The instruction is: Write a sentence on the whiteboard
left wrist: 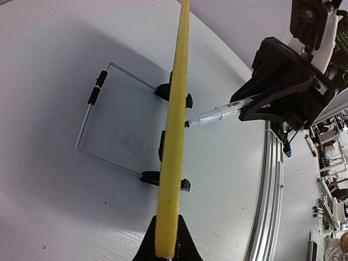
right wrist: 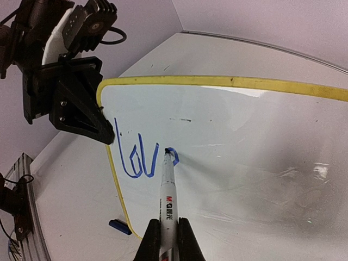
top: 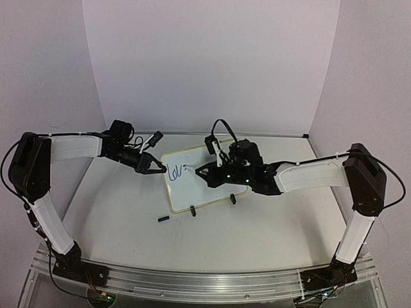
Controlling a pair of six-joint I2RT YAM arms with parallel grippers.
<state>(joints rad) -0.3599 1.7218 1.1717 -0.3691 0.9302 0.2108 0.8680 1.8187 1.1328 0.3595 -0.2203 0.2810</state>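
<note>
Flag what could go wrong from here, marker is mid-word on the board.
1. The left gripper pinches the board by one edge only, with a thin wire stand behind; marker pressure could swing or flex it and distort the writing.
2. The right gripper holds the marker well back from its tip, so it might tilt or slip.
3. The loose cap lies beside the board; a possible snag.

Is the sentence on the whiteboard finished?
No, the small yellow-rimmed whiteboard bears only blue handwritten letters "lov" and one started stroke.
</note>
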